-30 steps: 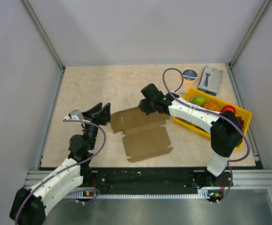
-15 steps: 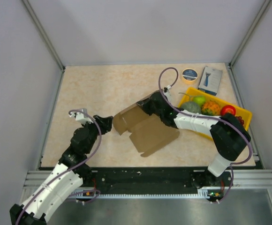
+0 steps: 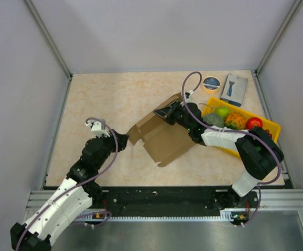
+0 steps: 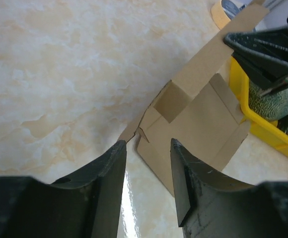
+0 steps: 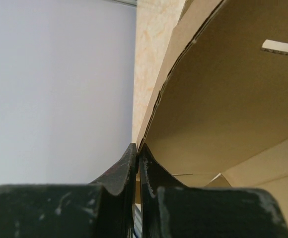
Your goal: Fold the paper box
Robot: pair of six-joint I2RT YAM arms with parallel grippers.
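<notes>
Paper box (image 3: pixel 164 141) near the middle of the tabletop (image 3: pixel 104 99), partly opened: broad near panel hanging at a tilt, far flap lifted off the surface. Right gripper (image 3: pixel 162 112) pinched shut on the edge of that raised flap, holding it up. Left gripper (image 3: pixel 124 139) raised at the box's left corner, jaws parted, nothing between them, a small corner flap just ahead of the fingertips. Seemingly an early fold: standing a side wall up against the held flap. To do it well: hold the right pinch steady against any slide toward the yellow tray (image 3: pixel 273 126) by the right edge. Bring the left fingers squarely onto the corner flap, closing only with cardboard between the pads. Bend along the scored crease, not across it. Avoid dragging the broad panel or crushing the notched edge.
</notes>
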